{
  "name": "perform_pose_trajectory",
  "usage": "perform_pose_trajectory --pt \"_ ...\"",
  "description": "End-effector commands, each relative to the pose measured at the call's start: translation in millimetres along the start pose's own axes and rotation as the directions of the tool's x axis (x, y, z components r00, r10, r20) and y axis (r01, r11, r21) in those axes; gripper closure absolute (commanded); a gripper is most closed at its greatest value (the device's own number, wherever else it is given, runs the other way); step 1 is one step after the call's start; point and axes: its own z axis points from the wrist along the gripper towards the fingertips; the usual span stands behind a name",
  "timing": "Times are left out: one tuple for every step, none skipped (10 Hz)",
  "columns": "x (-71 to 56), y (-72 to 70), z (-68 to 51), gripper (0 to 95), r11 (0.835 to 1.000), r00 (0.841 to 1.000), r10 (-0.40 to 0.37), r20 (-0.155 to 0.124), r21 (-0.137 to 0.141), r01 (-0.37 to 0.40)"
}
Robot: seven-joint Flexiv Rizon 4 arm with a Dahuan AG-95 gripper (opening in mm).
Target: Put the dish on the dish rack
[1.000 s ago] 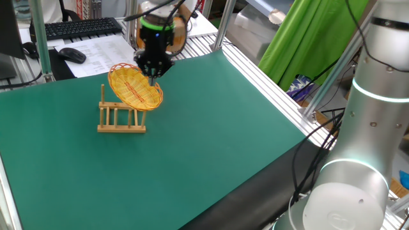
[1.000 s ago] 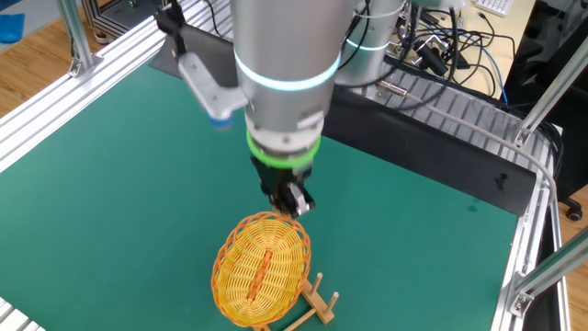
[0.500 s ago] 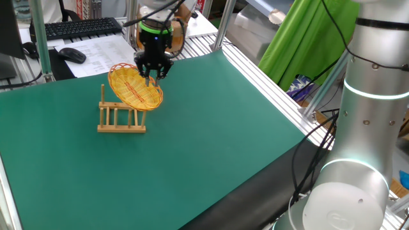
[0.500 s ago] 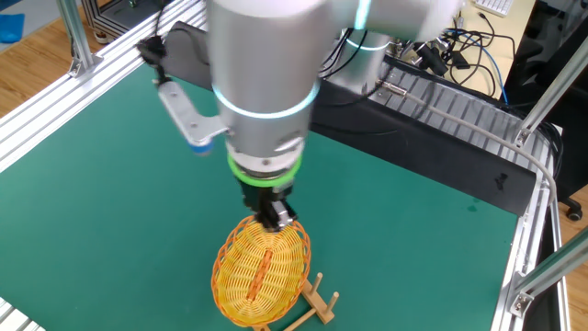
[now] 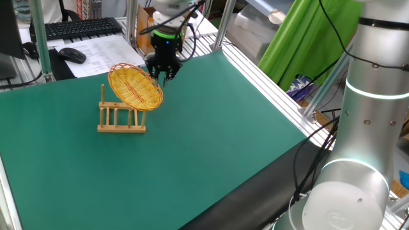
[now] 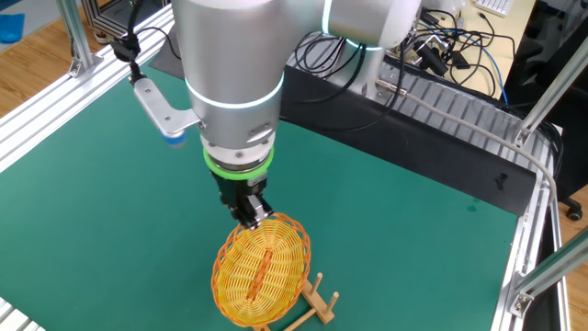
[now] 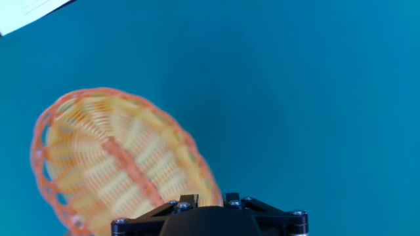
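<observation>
The woven dish [image 5: 135,87] is leaning tilted among the dish rack [image 5: 120,119] pegs, which are propping it; the gripper [image 5: 164,76] is hovering beside its rim, jaws slightly parted, pinching nothing.

A green mat [image 5: 192,147] covers the aluminium-framed table. Behind it sit a keyboard [image 5: 80,27] and mouse [image 5: 72,55]; green cloth [image 5: 307,35] hangs alongside

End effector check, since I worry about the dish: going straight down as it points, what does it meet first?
Probably the green mat: the end effector seems just beside the dish rim, though depth is unclear and it might clip it.
</observation>
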Motion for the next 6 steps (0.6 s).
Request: perform_pose_trajectory --pt "-0.6 -0.2 3.0 57.0 1.0 1.0 0.004 0.015 -0.003 -0.004" --pt "-2.7 -3.3 4.8 57.0 1.0 1.0 -0.006 0.021 -0.001 0.006" --pt "-5.2 -6.3 7.5 57.0 1.0 1.0 -0.009 0.03 -0.005 0.009" --pt "-7.1 -8.1 10.1 57.0 1.0 0.999 -0.009 0.04 -0.009 0.01" --pt "-9.5 -9.6 13.7 57.0 1.0 0.999 -0.009 0.046 -0.013 0.01" --pt "-12.0 -9.4 19.1 57.0 1.0 0.999 -0.007 0.054 -0.017 0.008"
